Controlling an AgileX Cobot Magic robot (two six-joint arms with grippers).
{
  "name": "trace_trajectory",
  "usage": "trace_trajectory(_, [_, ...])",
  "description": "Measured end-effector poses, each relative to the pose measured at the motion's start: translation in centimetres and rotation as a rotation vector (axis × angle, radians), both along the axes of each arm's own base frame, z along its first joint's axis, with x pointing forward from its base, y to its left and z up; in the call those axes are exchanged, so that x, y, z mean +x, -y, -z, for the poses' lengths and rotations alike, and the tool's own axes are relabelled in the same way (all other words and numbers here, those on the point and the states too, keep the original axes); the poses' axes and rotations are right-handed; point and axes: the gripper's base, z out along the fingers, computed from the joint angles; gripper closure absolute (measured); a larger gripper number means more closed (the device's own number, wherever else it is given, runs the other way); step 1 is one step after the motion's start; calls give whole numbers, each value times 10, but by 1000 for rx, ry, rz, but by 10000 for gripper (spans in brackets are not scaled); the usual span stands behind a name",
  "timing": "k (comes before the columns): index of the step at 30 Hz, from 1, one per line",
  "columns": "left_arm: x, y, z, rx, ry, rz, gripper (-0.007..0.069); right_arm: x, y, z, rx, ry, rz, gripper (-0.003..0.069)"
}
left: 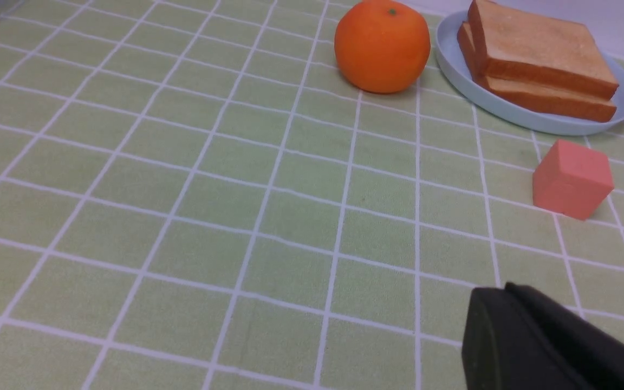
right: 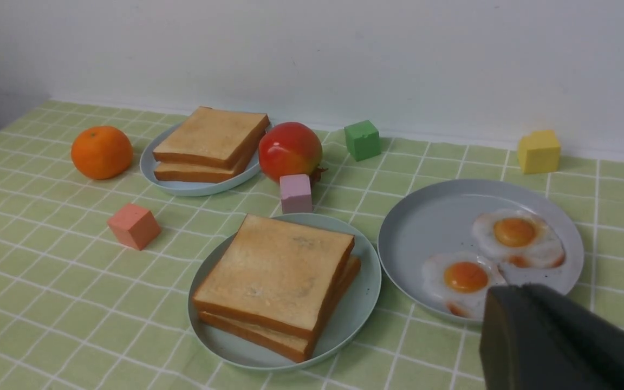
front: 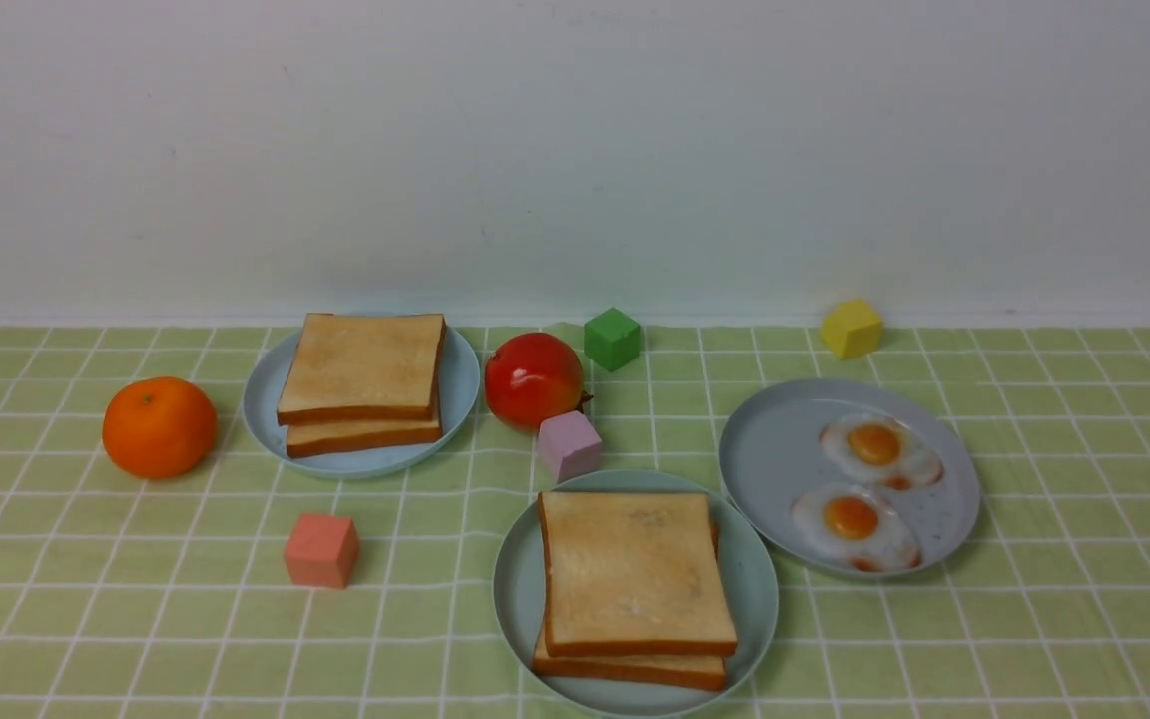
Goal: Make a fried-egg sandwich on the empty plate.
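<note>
Left gripper [left: 507, 303]: only a dark stub shows in its wrist view, low over bare worktop [left: 182, 216]. The jaws are all but closed. Nothing is in them.

Right gripper [right: 512, 303]: same dark stub, jaws clenched and holding nothing. It hangs on the near side of the grey plate [right: 426, 227], to the right of the mint plate [front: 515, 589]. Neither arm appears in the front view.

The mint plate sits front and centre. On it is the sandwich [front: 635, 569], two toast slices stacked, the top one skewed slightly off the lower.

- Just right of the mint plate: the grey plate, carrying two fried eggs [front: 874, 444].
- Behind it, touching or nearly so: a pink block [front: 568, 444], then a red fruit [front: 533, 379] and a green block [front: 612, 339].
- Behind and left: a blue plate [front: 261, 419] with two spare slices [front: 360, 364], and an orange [front: 159, 426] further left.
- Left: a salmon block [front: 321, 549].
- Far behind and right: a yellow block [front: 852, 328].

Step, as I judge it: bread is placed and both arms stand clear, so this is either the finish or a pause before the filling goes in. If there is no egg inside, the next move calls for lifting the top slice, laying in an egg from the grey plate, and re-capping squarely.

Hidden: the space between the stacked slices. No white edge shows at the crusts in any view, so an egg inside can't be confirmed. Most of both grippers is cut off at the frame edge.
</note>
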Motion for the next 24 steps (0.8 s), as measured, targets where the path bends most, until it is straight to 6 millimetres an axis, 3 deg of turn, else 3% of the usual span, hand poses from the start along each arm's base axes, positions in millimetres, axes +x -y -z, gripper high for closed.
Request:
trace_trajectory(10, [0, 0, 0, 1, 3, 1, 603, -7, 17, 7, -126, 100, 158, 624])
trace_trajectory(16, [0, 0, 0, 1, 3, 1, 596, -14, 27, 66, -169, 50, 310, 612])
trace_trajectory(24, [0, 0, 0, 1, 4, 1, 586, -8, 27, 136, -159, -62, 351, 599])
